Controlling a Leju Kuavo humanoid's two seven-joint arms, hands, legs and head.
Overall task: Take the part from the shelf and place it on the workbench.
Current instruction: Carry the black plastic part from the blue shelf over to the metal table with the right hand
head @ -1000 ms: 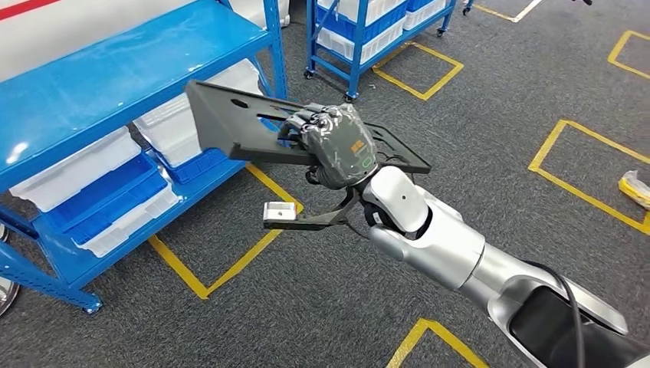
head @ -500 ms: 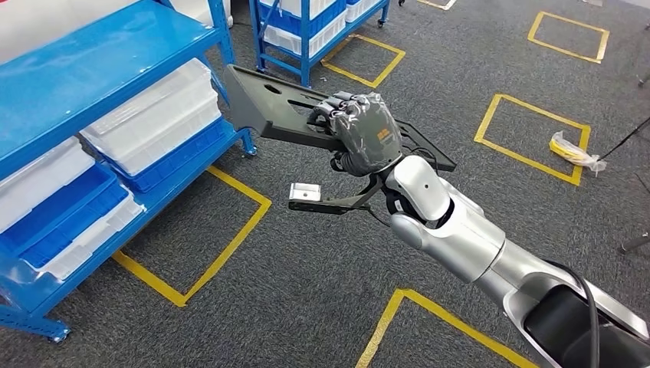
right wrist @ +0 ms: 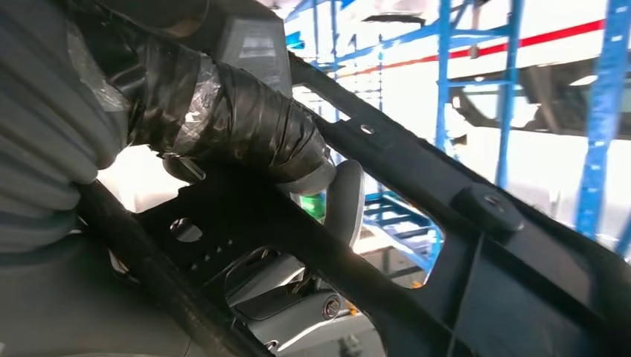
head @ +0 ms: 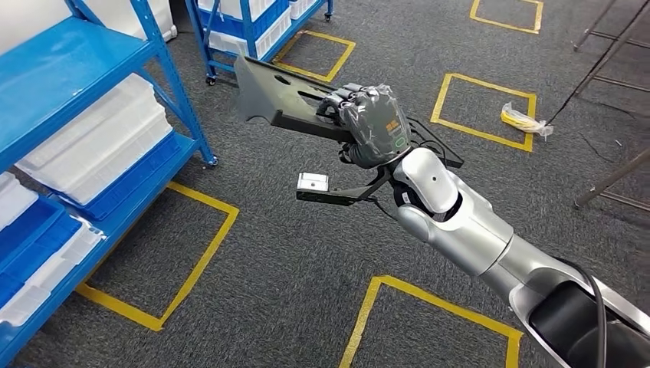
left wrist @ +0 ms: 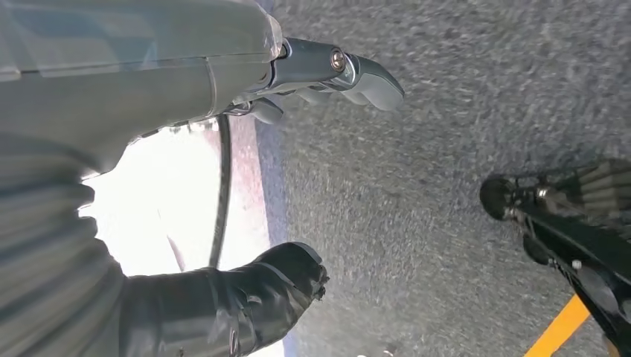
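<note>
Right hand wrapped around black flat part, carried level above grey carpet, clear of blue shelf. Left hand hangs, fingers apart, nothing in it. Step: transport. Workbench unseen; next, locate it, then set down

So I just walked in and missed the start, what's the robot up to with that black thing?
The robot's right hand grips a flat black part with slots and holes, holding it out in the air over the grey carpet with yellow floor markings. The blue shelf with white bins stands off to the robot's left. The part has not been set down, and I can see no workbench here. The left hand holds nothing, its fingers apart above the floor.
</note>
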